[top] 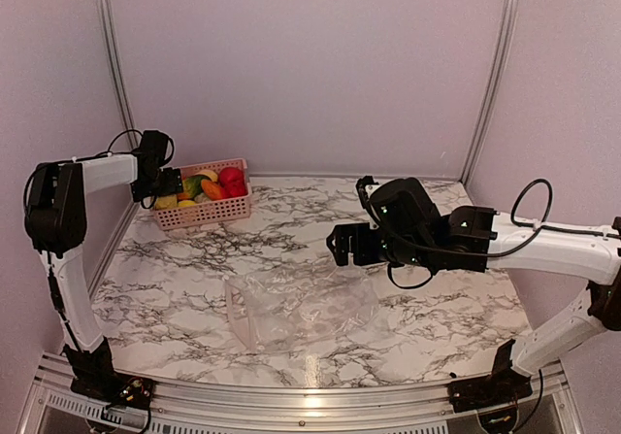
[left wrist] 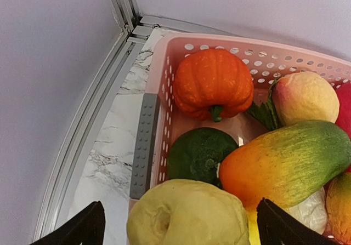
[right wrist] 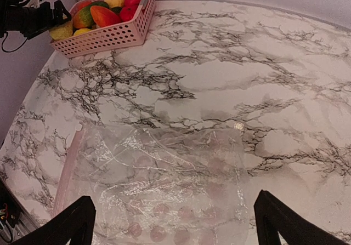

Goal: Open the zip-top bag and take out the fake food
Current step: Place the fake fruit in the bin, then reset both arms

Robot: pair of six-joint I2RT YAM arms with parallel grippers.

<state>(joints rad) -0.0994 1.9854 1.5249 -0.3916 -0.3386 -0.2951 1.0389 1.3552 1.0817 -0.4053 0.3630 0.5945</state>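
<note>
The zip-top bag [top: 301, 308] lies flat and crumpled on the marble table, clear, with its pinkish zip strip [right wrist: 66, 168] along the left edge; I see nothing inside it. My right gripper [top: 344, 245] hovers over the bag [right wrist: 164, 184] and stands open [right wrist: 175, 223]. The fake food [top: 209, 186] is heaped in a pink basket [top: 204, 213] at the back left. My left gripper [top: 167, 189] hangs open over the basket's left end, a yellow fruit [left wrist: 189, 215] lying below, between its fingers [left wrist: 82, 226]. An orange pumpkin [left wrist: 213, 83], a green piece [left wrist: 200, 154] and a mango [left wrist: 285, 157] lie beside it.
The basket's rim [left wrist: 164, 53] sits close to the back left corner, where a metal frame post [top: 116, 65] and the wall stand. A grey strip [left wrist: 143, 143] runs along the basket's left side. A second post [top: 490, 75] stands at the back right.
</note>
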